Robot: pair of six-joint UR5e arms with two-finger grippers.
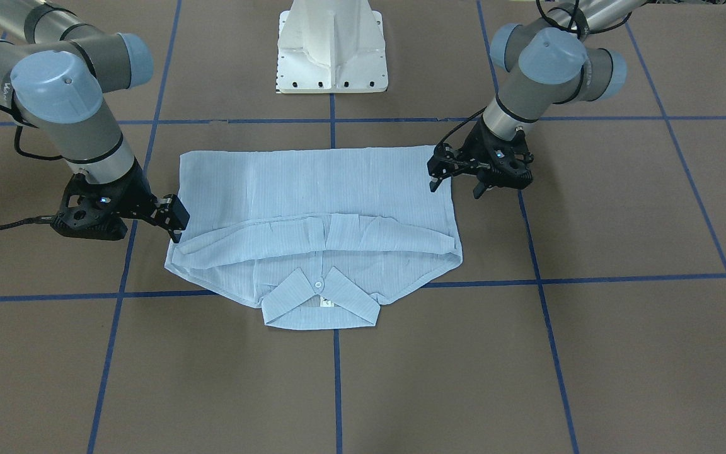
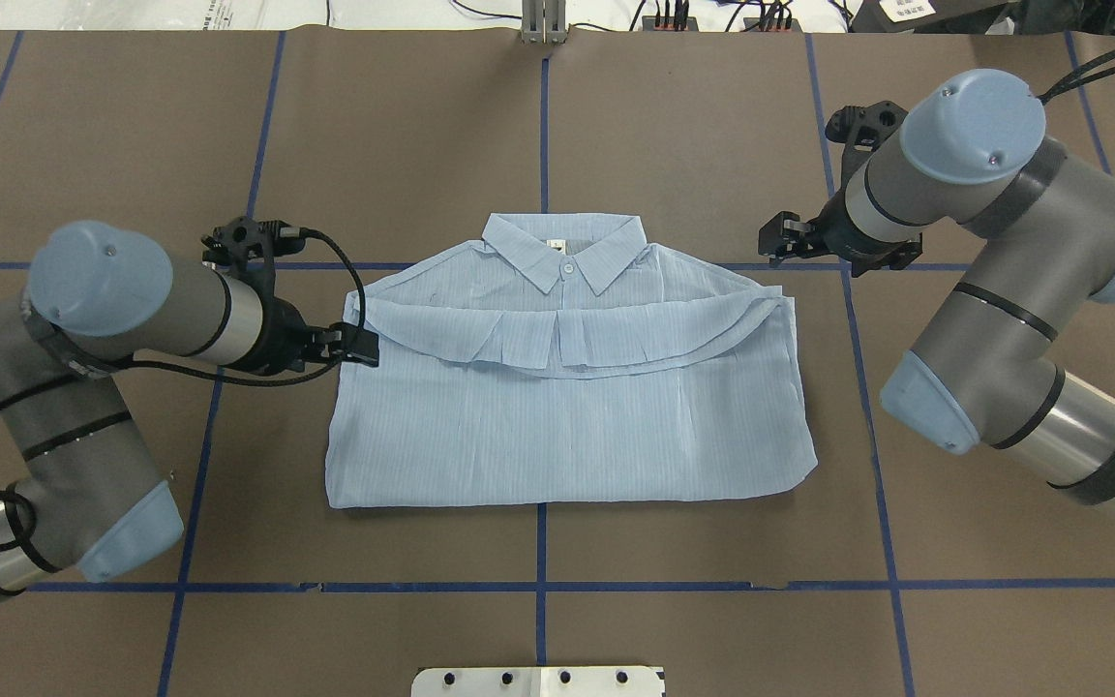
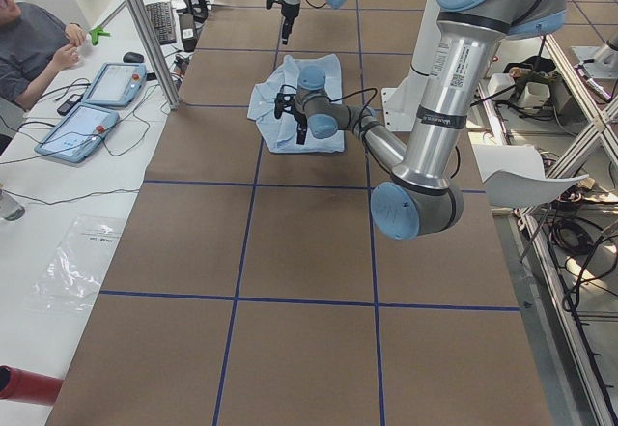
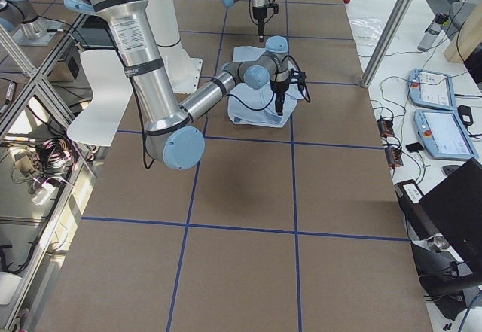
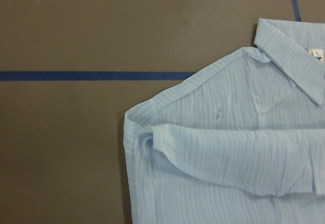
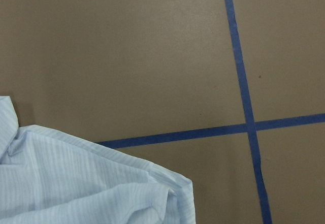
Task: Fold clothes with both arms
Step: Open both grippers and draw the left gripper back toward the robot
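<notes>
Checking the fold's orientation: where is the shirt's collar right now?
In the overhead view the collar lies at the far edge of the shirt, away from the robot, on the centre tape line, between the left gripper and the right gripper.

**Brown gridded table, cluttered bench alongside**

Laid over the table (image 2: 712, 116) in matte brown, ruled into large squares by blue tape lines (image 2: 543, 126). Lit evenly, with soft shadows only. Flanked on the operators' side by a white bench (image 3: 39, 204) carrying two tablets (image 3: 116, 83), a keyboard (image 3: 159, 22), a mouse (image 3: 133, 57), a clear plastic bag (image 3: 72, 267) and a dark laptop (image 4: 452, 204). Seated there, a person (image 3: 34, 44). Fenced by slanting aluminium posts (image 3: 145, 35). Behind, on the opposite side, a white chair (image 4: 96, 95) and loose cables (image 3: 572, 238) on the floor.
</notes>
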